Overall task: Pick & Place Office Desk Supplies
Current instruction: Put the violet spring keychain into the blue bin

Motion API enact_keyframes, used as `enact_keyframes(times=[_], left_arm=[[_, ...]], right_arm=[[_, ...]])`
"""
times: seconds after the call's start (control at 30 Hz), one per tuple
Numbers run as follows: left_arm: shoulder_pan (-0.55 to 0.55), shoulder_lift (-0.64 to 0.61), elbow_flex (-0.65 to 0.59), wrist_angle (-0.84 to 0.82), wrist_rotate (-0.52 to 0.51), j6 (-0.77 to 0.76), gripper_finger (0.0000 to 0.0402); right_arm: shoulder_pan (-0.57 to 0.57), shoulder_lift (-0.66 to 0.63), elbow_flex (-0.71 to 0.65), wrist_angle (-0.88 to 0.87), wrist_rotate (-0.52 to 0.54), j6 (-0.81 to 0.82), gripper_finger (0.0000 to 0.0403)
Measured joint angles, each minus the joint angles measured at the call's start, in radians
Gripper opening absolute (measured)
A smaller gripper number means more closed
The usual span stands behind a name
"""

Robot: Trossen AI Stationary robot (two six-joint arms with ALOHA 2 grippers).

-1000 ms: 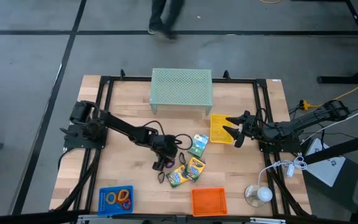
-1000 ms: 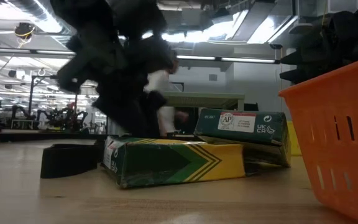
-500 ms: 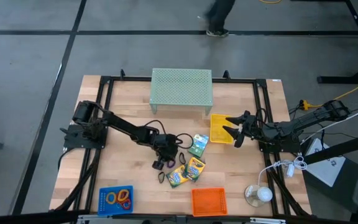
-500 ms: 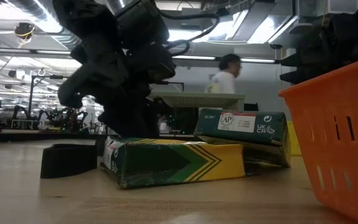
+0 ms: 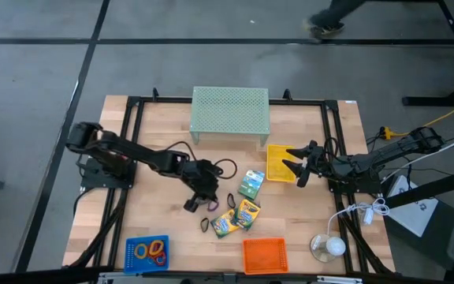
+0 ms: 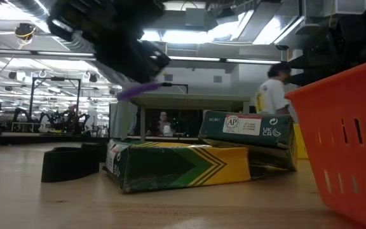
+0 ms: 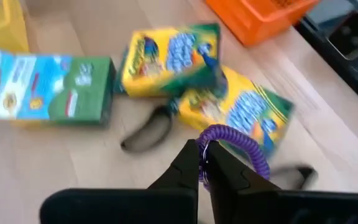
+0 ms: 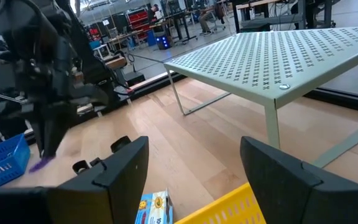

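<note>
On the wooden counter (image 5: 156,197), centre frame, the left gripper (image 7: 205,163) pinches a purple ring (image 7: 238,144) clear of the crayon boxes (image 5: 237,214); that thin hold could slip in transit. Right gripper (image 5: 295,167) waits wide, right of centre.

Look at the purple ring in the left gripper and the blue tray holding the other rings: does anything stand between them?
Nothing visible does. The left gripper holds the purple ring above the table; bare wood lies between it and the blue tray at the near left.
</note>
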Motion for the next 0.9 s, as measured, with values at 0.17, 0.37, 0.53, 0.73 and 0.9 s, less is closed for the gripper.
enact_keyframes(times=[0.17, 0.37, 0.53, 0.73, 0.9], left_arm=[[-0.062, -0.089, 0.000, -0.204, 0.071, -0.078, 0.0007], [-0.227, -0.153, 0.000, -0.279, 0.106, -0.257, 0.0007], [-0.375, -0.178, 0.000, -0.278, 0.047, -0.422, 0.0006], [-0.533, -0.179, 0.000, -0.281, -0.113, -0.603, 0.0006], [-0.649, -0.179, 0.000, -0.284, -0.241, -0.756, 0.0006]], right_arm=[[0.000, 0.000, 0.000, -0.008, 0.000, 0.000, 0.0255], [0.000, 0.000, 0.000, -0.013, 0.000, 0.000, 0.0256], [0.000, 0.000, 0.000, -0.011, 0.000, 0.001, 0.0256], [0.000, 0.000, 0.000, -0.011, 0.000, 0.008, 0.0256], [0.000, 0.000, 0.000, -0.011, 0.000, 0.009, 0.0256]])
